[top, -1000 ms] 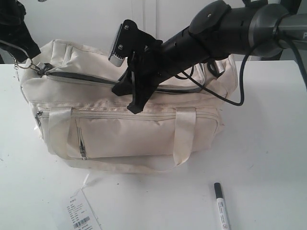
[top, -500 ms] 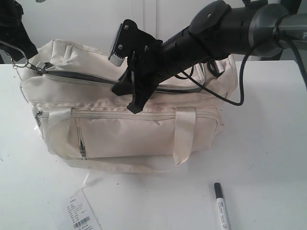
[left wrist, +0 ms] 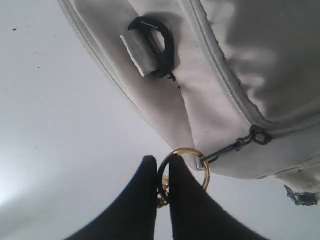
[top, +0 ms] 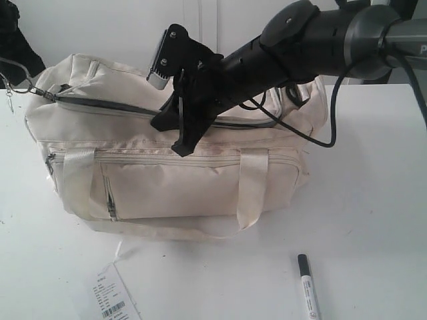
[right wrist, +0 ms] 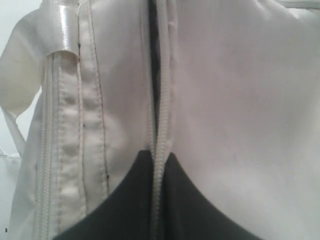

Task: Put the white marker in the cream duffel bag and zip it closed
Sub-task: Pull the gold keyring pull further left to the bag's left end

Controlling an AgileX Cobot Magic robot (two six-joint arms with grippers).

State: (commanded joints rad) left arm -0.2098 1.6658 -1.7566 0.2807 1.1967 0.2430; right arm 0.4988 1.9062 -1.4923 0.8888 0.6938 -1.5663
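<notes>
Soft cream duffel bag (top: 173,190): left end effector (left wrist: 163,181) pinches round brass ring (left wrist: 203,163), right end effector (right wrist: 157,162) clamps zip (right wrist: 161,100).

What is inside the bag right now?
Only a thin dark gap shows along the bag's top zip. The right arm covers its middle, so any contents are hidden. The marker lies outside, on the table.
</notes>
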